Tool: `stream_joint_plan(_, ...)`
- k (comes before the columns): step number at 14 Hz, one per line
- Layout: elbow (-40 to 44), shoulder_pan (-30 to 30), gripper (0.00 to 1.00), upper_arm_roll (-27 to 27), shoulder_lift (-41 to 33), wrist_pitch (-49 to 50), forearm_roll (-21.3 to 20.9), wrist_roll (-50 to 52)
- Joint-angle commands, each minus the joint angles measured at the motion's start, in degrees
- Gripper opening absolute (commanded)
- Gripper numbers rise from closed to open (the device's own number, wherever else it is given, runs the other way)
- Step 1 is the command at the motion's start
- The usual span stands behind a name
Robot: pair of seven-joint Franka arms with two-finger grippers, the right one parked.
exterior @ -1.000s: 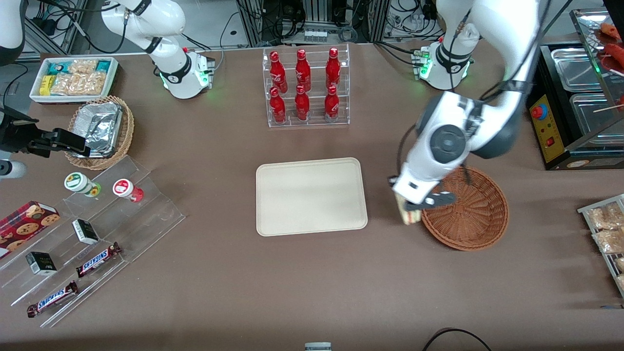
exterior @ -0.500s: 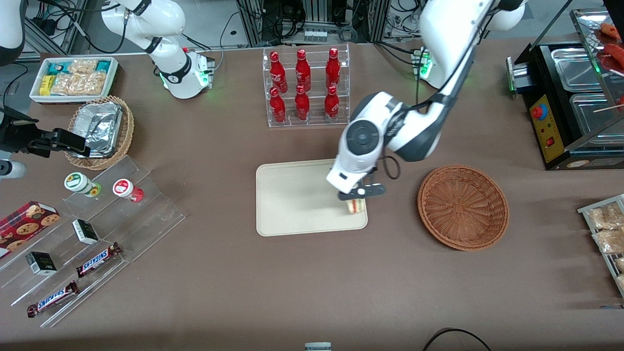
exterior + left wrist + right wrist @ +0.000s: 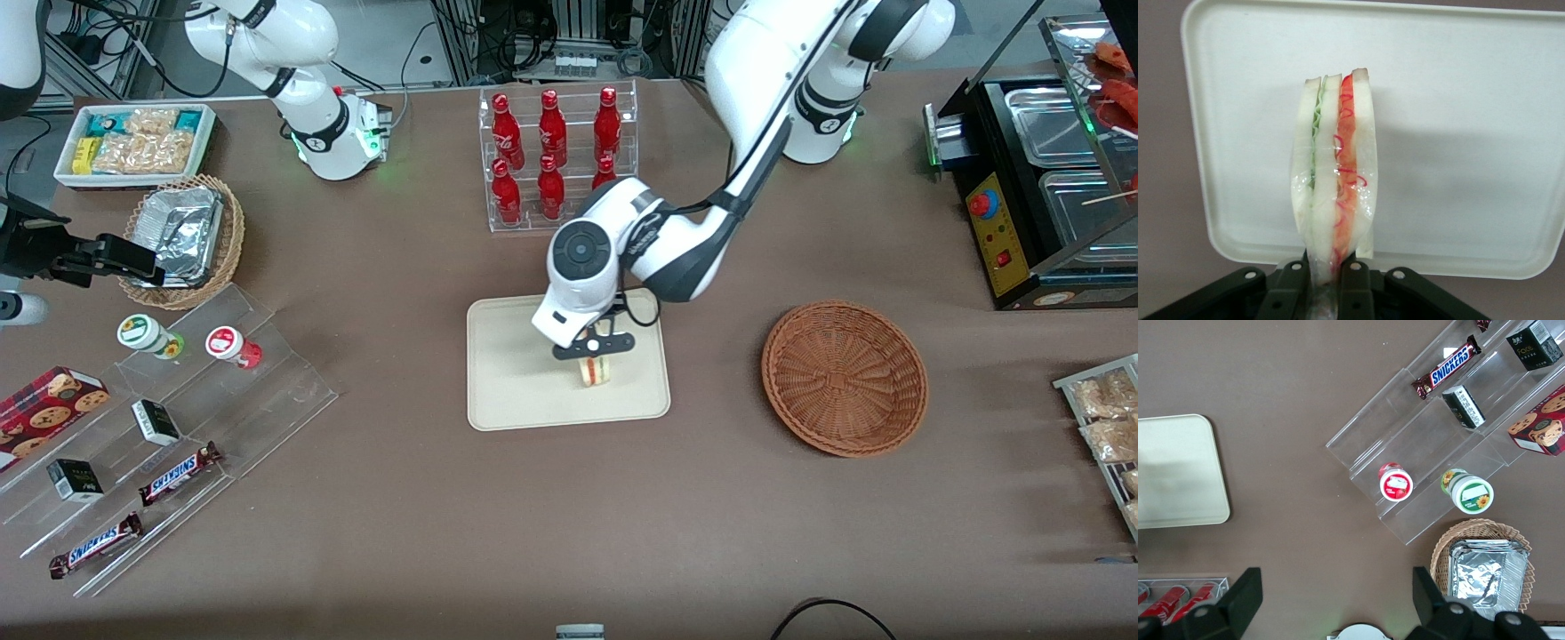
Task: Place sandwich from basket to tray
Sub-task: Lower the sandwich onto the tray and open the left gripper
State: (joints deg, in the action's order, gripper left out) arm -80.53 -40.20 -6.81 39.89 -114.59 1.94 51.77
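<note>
The left arm's gripper (image 3: 594, 346) is positioned over the flat cream-beige rectangular tray (image 3: 507, 400) with rounded corners and a low raised rim, above the half of the tray toward the working arm's end of the counter. Its jaws are clamped on the small triangular sandwich (image 3: 594, 370) of pale bread, which is wrapped in clear film. In the left wrist view the gripper (image 3: 1323, 277) pinches the sandwich (image 3: 1333, 180) at one narrow end; the wedge stands on edge, with green filling in one layer and red filling in the other. The tray (image 3: 1485, 93) fills the background of that view. Whether the sandwich touches the tray surface cannot be determined.

The wide, shallow, round reddish-brown woven wicker basket (image 3: 845, 378) sits on the brown counter (image 3: 569, 516), well apart from the tray, toward the working arm's end. Nothing is visible inside it.

A clear acrylic rack of red bottles (image 3: 556, 160) stands farther from the front camera than the tray. A lighter, deeper wicker basket holding foil (image 3: 182, 238) sits toward the parked arm's end of the counter.
</note>
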Motion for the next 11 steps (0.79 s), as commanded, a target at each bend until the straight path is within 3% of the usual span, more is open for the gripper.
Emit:
stream_joint_plan(1, 2.8, -1.8, 0.0, 0.8, 2.5, -2.3, 0.5, 2.0)
stream_joint_plan(11, 2.6, -3.0, 0.0, 0.9, 5.0, -4.1, -0.1, 3.9)
